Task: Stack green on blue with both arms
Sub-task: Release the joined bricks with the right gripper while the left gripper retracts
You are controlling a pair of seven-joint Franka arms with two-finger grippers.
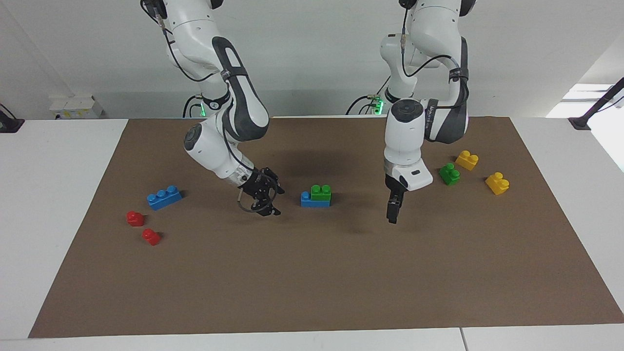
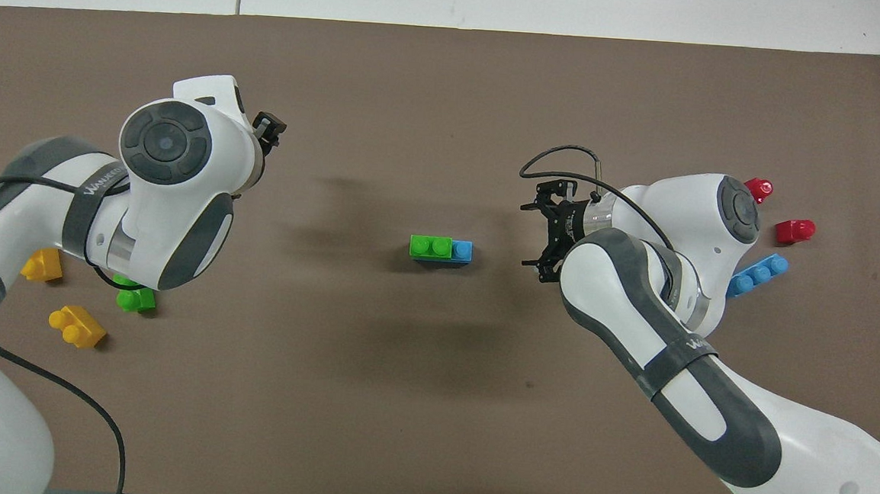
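Note:
A green brick (image 1: pixel 321 192) sits on a blue brick (image 1: pixel 307 200) in the middle of the brown mat, covering the blue brick's end toward the left arm; the stack also shows in the overhead view, green (image 2: pixel 431 246) on blue (image 2: pixel 462 250). My right gripper (image 1: pixel 274 194) (image 2: pixel 528 235) is open and empty, low beside the stack on the right arm's side, apart from it. My left gripper (image 1: pixel 392 213) (image 2: pixel 271 130) points down over bare mat between the stack and a second green brick (image 1: pixel 449 174) (image 2: pixel 135 299). A second blue brick (image 1: pixel 164 197) (image 2: pixel 757 275) lies toward the right arm's end.
Two yellow bricks (image 1: pixel 466 160) (image 1: pixel 497 183) lie by the second green brick at the left arm's end. Two red bricks (image 1: pixel 135 218) (image 1: pixel 151 237) lie by the second blue brick at the right arm's end. The brown mat (image 1: pixel 312 282) covers the white table.

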